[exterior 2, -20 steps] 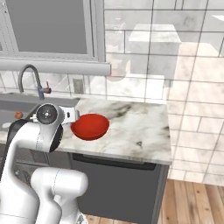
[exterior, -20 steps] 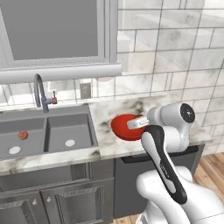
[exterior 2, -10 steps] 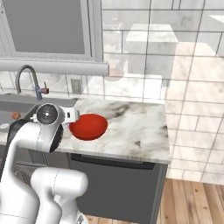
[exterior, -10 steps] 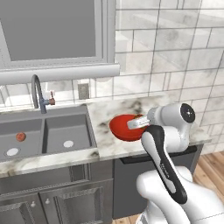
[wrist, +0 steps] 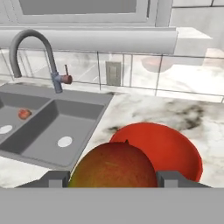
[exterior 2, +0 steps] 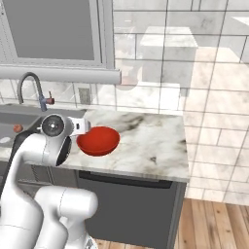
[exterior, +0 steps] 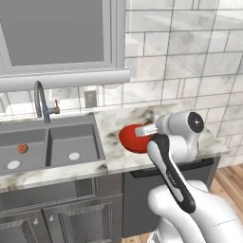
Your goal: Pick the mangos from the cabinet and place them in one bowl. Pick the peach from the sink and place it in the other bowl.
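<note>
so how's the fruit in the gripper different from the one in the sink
The mango is held between the fingers, above the red bowl; the peach lies loose in the left basin of the sink. The mango is red shading to yellow-green; the peach is plain pinkish-red. The mango looks egg-shaped, the peach rounder. Both are whole, and neither lies in a bowl yet.

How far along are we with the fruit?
Nothing is in the red bowl yet. A mango is held in the gripper, just short of that bowl. The peach still lies in the sink.
</note>
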